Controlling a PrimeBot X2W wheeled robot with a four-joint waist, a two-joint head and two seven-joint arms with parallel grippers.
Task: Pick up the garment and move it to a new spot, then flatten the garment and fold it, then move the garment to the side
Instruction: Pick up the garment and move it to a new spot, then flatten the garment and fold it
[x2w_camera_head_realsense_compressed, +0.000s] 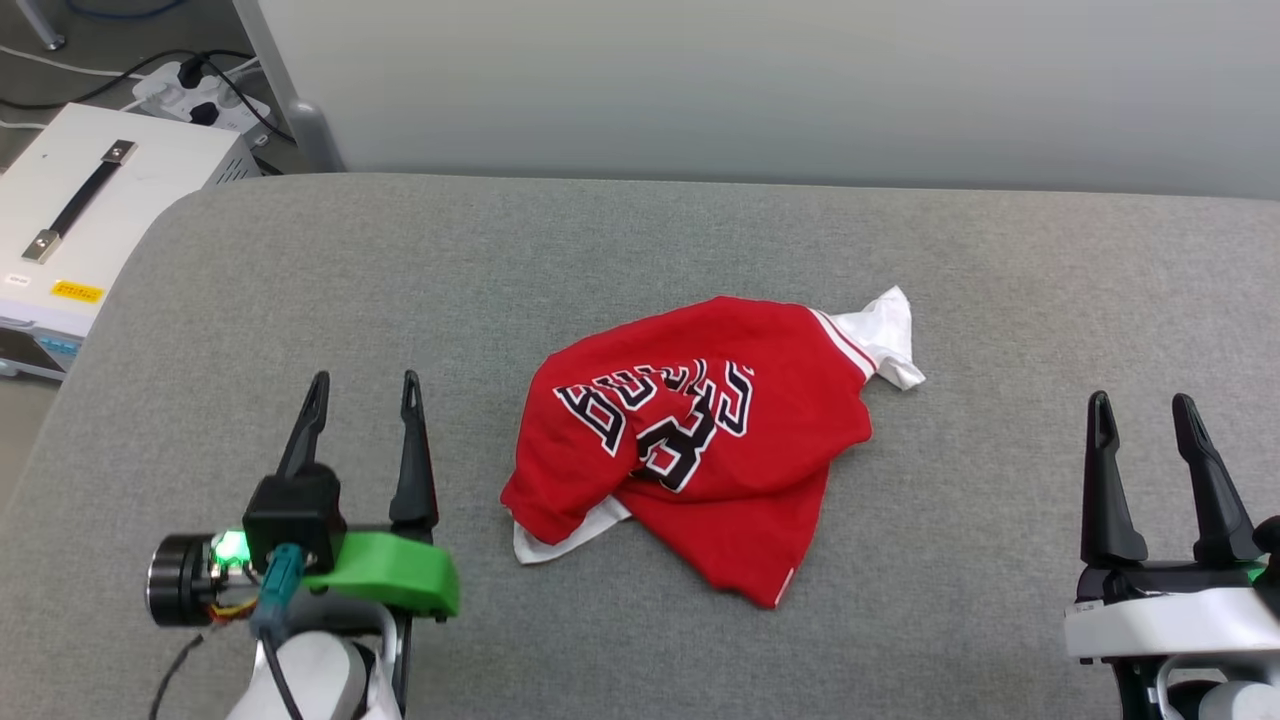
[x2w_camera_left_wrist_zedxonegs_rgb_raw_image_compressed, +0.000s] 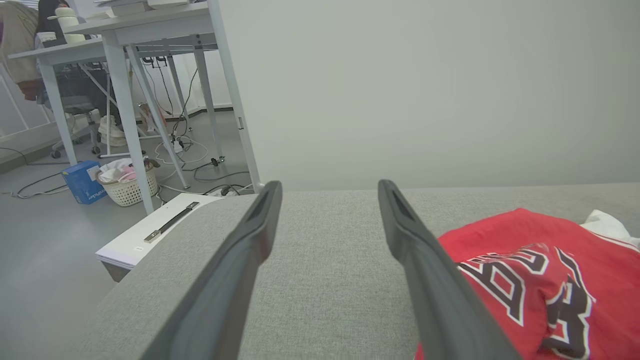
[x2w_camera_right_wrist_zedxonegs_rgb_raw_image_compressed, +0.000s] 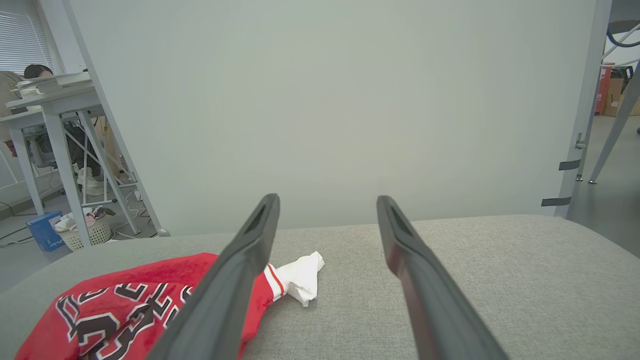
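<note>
On the surface (x2w_camera_head_realsense_compressed: 300, 260), the garment (x2w_camera_head_realsense_compressed: 700, 440) lies crumpled; left tool (x2w_camera_head_realsense_compressed: 364, 380) at nine o'clock, right tool (x2w_camera_head_realsense_compressed: 1142, 400) at three, both wide and empty. Flattening seems next: grip its edges.

Garment (x2w_camera_head_realsense_compressed: 720, 440): red body, white sleeves, red-and-white striped trim, black white-outlined lettering; table (x2w_camera_head_realsense_compressed: 300, 300): grey woven fabric; left gripper (x2w_camera_head_realsense_compressed: 362, 385): dark fingers, green mount; right gripper (x2w_camera_head_realsense_compressed: 1143, 405): dark fingers, white housing; wall (x2w_camera_head_realsense_compressed: 760, 80): pale grey-green.
</note>
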